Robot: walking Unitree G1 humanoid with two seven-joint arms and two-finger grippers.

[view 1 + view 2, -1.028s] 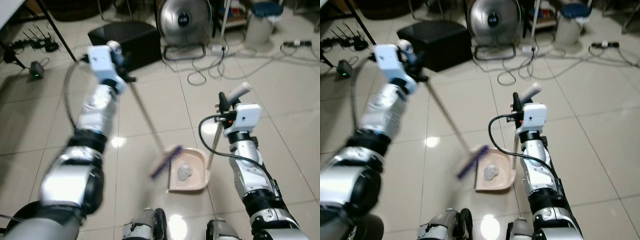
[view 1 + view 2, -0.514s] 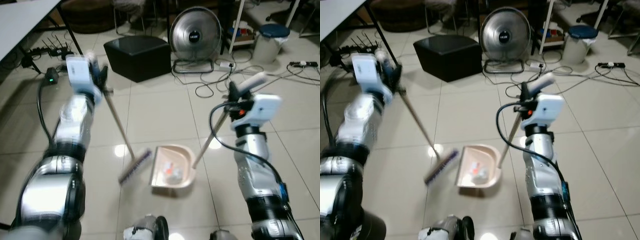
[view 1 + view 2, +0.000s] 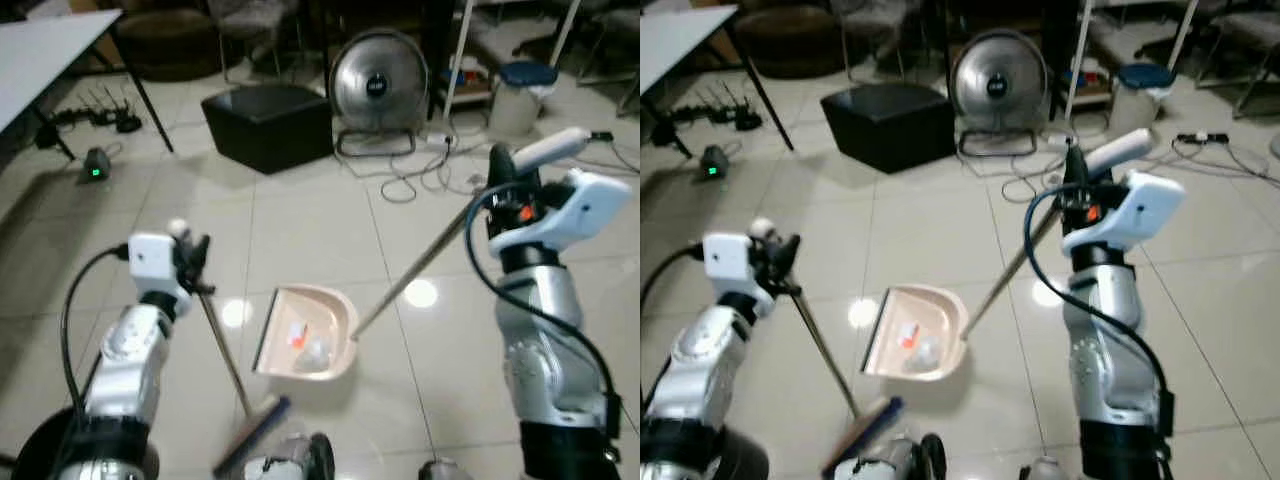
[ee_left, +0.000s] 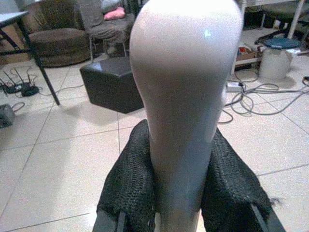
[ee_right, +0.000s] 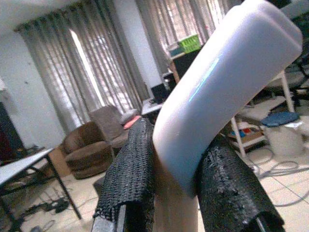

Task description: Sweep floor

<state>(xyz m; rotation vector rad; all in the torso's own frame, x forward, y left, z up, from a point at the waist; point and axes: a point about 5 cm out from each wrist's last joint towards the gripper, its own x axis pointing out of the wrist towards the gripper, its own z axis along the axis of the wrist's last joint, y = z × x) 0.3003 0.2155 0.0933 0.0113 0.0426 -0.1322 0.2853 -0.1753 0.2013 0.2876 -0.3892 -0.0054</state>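
Gripping the broom (image 3: 222, 366) handle top, the left gripper (image 3: 190, 262) is clenched; padded black fingers (image 4: 130, 183) press both sides of the smooth, rounded pale knob; thin metal shaft slants down from it to the purple-bristled head, which rests on the tile just beside the dustpan (image 3: 305, 332) on its near left corner; right gripper (image 3: 498, 172) is clamped on the dustpan handle (image 3: 412, 270), its fingers (image 5: 126, 169) hugging the glossy white curved grip; long metal rod runs from the grip down to the pan's right rim; dustpan is beige plastic, shovel-shaped with rounded back wall, held up off the floor between the two arms; inside it a pale crumpled wad and a small orange-red scrap; floor (image 3: 300, 230) is glossy cream tile with dark grout lines and two light glints, one left of the dustpan, one right of it; open tile all round the dustpan, most of it toward the far side; beyond that stretch, well apart from the dustpan: black box-shaped ottoman (image 3: 268, 125), round wire-grille floor fan (image 3: 379, 88), loose cables (image 3: 420, 170), white bin with blue lid (image 3: 516, 98); table (image 3: 45, 55) edge and its dark leg far left of the dustpan.
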